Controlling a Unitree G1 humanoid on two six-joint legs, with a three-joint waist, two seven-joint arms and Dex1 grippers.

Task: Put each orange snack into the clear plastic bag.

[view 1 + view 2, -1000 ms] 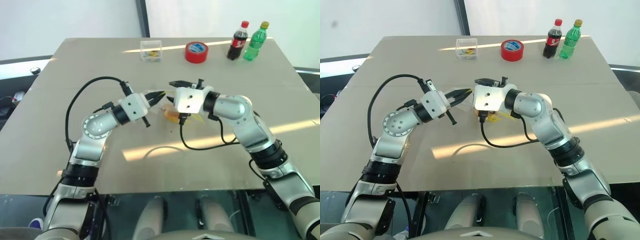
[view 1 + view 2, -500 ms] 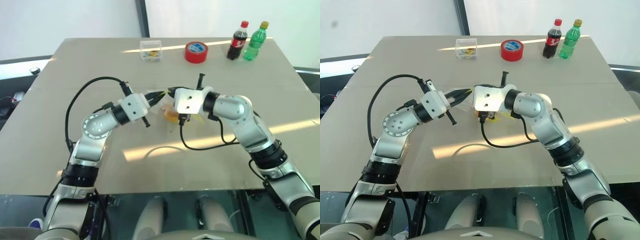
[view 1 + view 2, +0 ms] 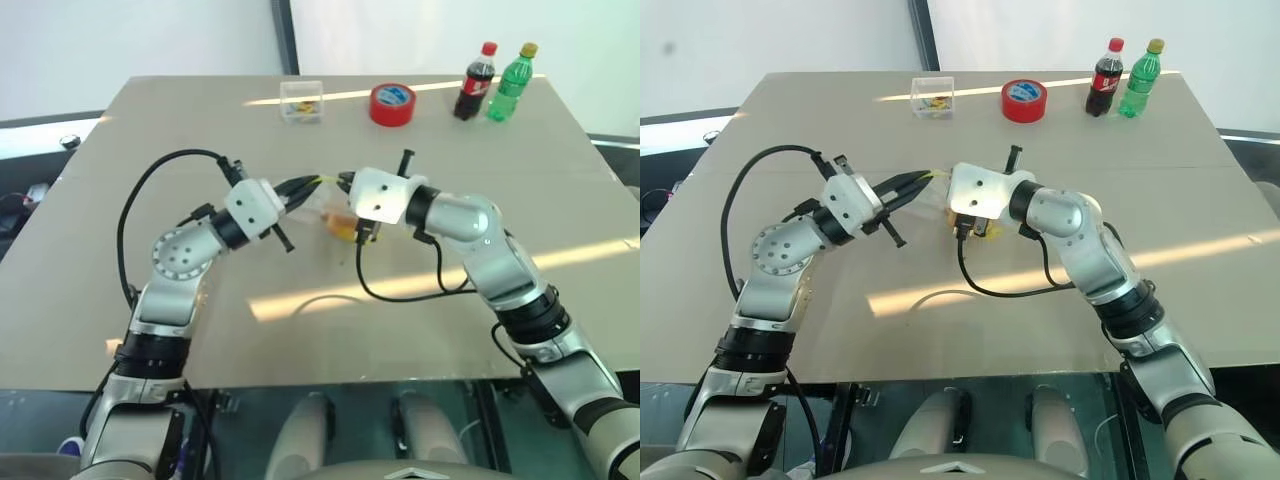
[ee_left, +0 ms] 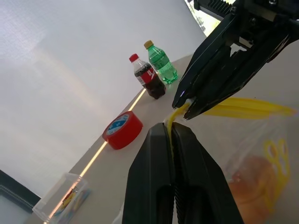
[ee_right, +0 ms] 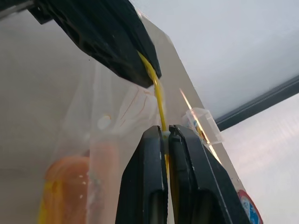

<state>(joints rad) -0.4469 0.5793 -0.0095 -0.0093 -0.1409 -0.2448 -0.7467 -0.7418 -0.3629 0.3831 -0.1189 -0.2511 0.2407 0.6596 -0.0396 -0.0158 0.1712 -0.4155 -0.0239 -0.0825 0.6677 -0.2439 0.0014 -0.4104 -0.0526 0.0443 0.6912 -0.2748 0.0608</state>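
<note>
The clear plastic bag (image 3: 333, 212) hangs above the middle of the table, held up by its yellow strip (image 4: 243, 107). My left gripper (image 3: 320, 183) is shut on the strip's left end. My right gripper (image 3: 345, 184) is shut on the same strip just beside it, so the two sets of tips nearly meet. An orange snack (image 3: 343, 229) sits inside the bag at its bottom, and it shows through the film as an orange snack (image 4: 254, 173) in the left wrist view. The right wrist view has the snack (image 5: 70, 182) low in the bag (image 5: 110, 135), below my pinched fingers.
At the table's far edge stand a small clear box (image 3: 302, 100), a red tape roll (image 3: 392, 103), a cola bottle (image 3: 477, 80) and a green bottle (image 3: 511, 82). Cables loop from both wrists over the tan table (image 3: 150, 140).
My right gripper's fingers stood apart a second ago and have since closed on the bag's yellow strip. The left gripper has kept its grip.
</note>
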